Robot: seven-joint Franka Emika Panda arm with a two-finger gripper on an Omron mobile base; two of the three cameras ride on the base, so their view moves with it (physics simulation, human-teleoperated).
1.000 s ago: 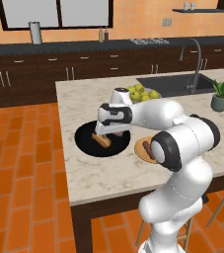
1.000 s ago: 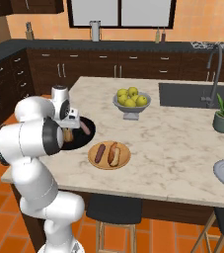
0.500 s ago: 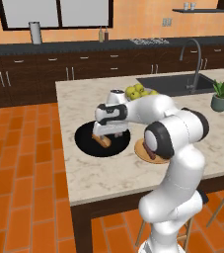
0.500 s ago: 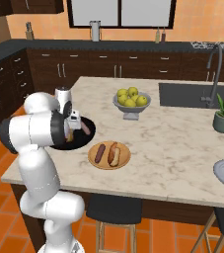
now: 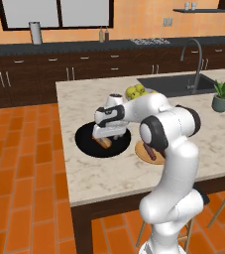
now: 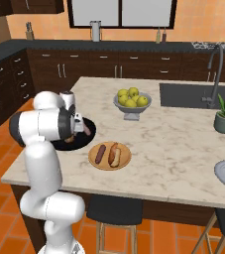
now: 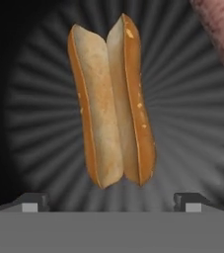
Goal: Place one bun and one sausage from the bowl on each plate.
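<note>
The end effector [image 7: 108, 200] hung wide open just over a bun [image 7: 112, 104] in the bowl [image 5: 86, 141], a sausage [image 7: 221, 29] beside it.

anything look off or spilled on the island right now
Nothing stands out. One bun and a sausage lie in the black bowl, another pair sits neatly on the wooden plate.

White arm folded forward and low, end effector [image 5: 105, 135] pointing down, fingers spread wide, holding nothing

Close hand view (probably overhead), bun [image 7: 112, 101]
</note>
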